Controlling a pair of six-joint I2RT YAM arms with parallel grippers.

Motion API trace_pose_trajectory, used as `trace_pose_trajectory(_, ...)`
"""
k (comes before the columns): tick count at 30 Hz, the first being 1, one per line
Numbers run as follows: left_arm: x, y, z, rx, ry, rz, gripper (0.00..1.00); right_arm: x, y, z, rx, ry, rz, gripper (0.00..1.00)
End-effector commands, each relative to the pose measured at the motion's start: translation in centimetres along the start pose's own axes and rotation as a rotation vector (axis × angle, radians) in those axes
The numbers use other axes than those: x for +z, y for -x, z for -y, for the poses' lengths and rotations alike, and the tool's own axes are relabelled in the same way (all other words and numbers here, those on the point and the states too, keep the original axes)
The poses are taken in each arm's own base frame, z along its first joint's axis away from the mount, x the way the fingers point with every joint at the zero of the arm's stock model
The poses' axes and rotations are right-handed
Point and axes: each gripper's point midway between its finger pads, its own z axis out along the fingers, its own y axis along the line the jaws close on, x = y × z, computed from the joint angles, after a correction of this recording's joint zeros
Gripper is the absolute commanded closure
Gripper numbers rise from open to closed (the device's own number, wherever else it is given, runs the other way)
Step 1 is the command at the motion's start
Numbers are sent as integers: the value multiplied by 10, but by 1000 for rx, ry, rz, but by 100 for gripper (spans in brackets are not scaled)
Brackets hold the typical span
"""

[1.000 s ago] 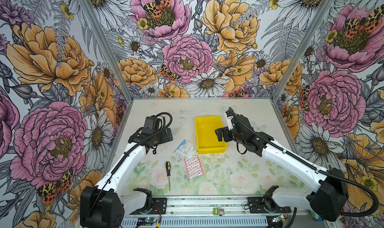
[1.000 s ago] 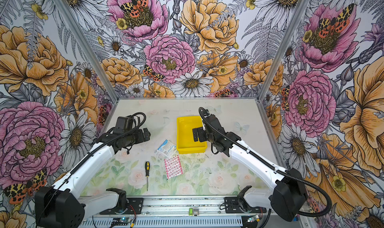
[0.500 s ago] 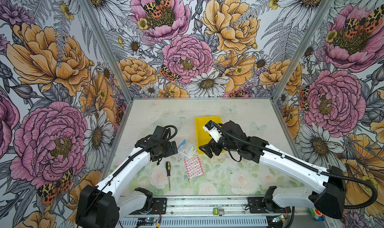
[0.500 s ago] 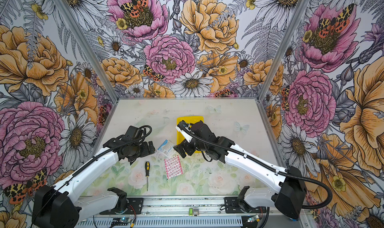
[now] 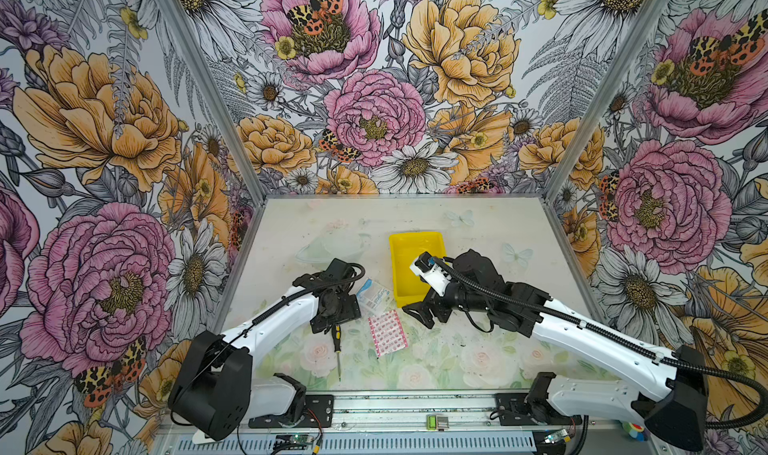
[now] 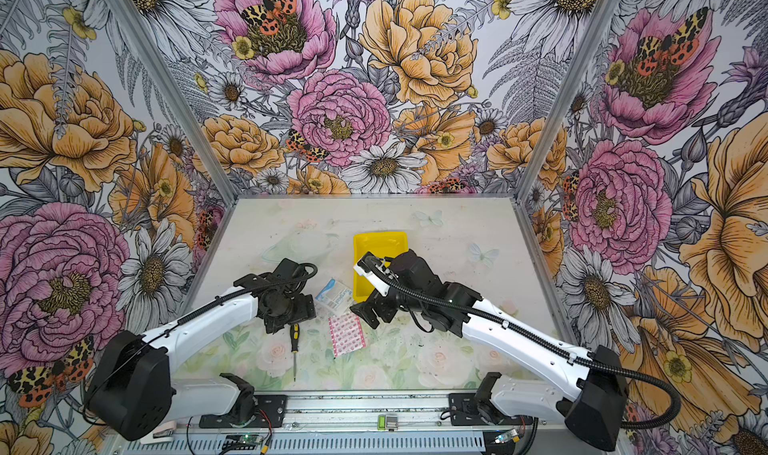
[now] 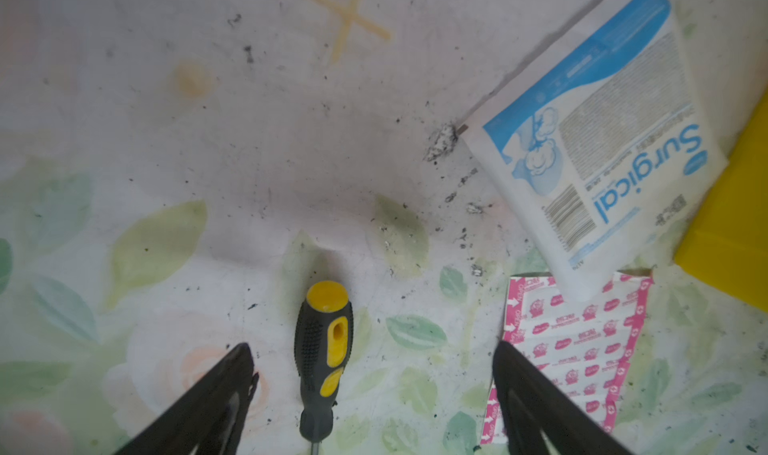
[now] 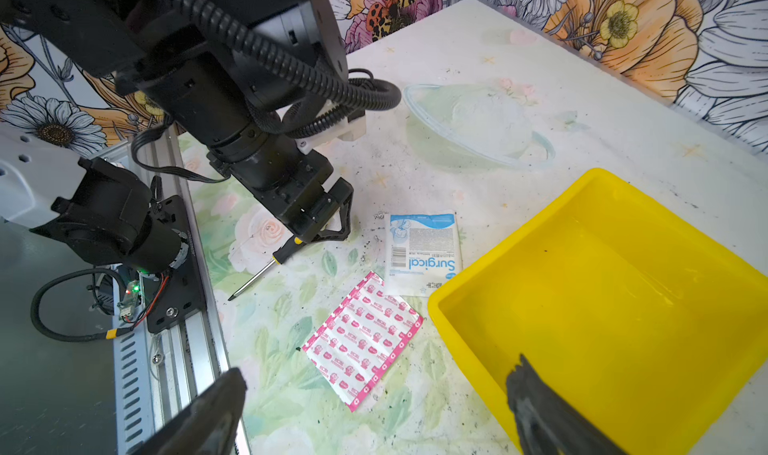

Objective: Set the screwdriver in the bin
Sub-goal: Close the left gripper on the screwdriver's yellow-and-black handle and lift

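The screwdriver [image 5: 337,334] lies flat on the table near the front left, black and yellow handle toward the back, thin shaft pointing to the front edge. My left gripper [image 7: 372,349] hangs open just over it. In the left wrist view the handle [image 7: 324,349] lies between the two fingers, nearer one of them, and touches neither. The yellow bin [image 5: 415,245] stands mid-table with nothing in it [image 8: 602,291]. My right gripper [image 8: 378,372] is open at the bin's front left corner [image 5: 424,311], holding nothing.
A blue and white Surgical packet [image 5: 376,297] lies between the left gripper and the bin. A pink patterned packet [image 5: 387,333] lies just in front of it, right of the screwdriver. A faded pattern is printed on the table behind the left arm. The metal rail [image 5: 415,407] runs along the front.
My left gripper has come forward and down from the back left until it straddles the screwdriver handle. The right gripper has swung from over the bin to its front left corner.
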Motion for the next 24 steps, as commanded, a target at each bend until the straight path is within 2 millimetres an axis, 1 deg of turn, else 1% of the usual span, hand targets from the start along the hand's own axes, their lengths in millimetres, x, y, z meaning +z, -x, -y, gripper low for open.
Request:
trace_pose_trajectory(1,8,3,-1,-10,37,22,14,5,-5,-2,-39,17,-8,1)
trace_pose_trajectory(4,16,-1,-3,-25,44,15,21,6,-6,-1,-48,11,-16,0)
trace_pose_trajectory(7,21,-3,-6,-27,58,8,23,4,-4,0,-40,2,-6,1)
trace_pose_trajectory(12,25,-8,-13,-27,75,1,28,3,-7,4,-34,-18,-10,1)
trace_pose_trajectory(20,33,-13,-17,-49,80,0,37,-2,-1,8,-39,-32,8,0)
trace_pose_trajectory(24,37,-18,-21,-66,82,-3,45,-3,-1,10,-35,-36,12,1)
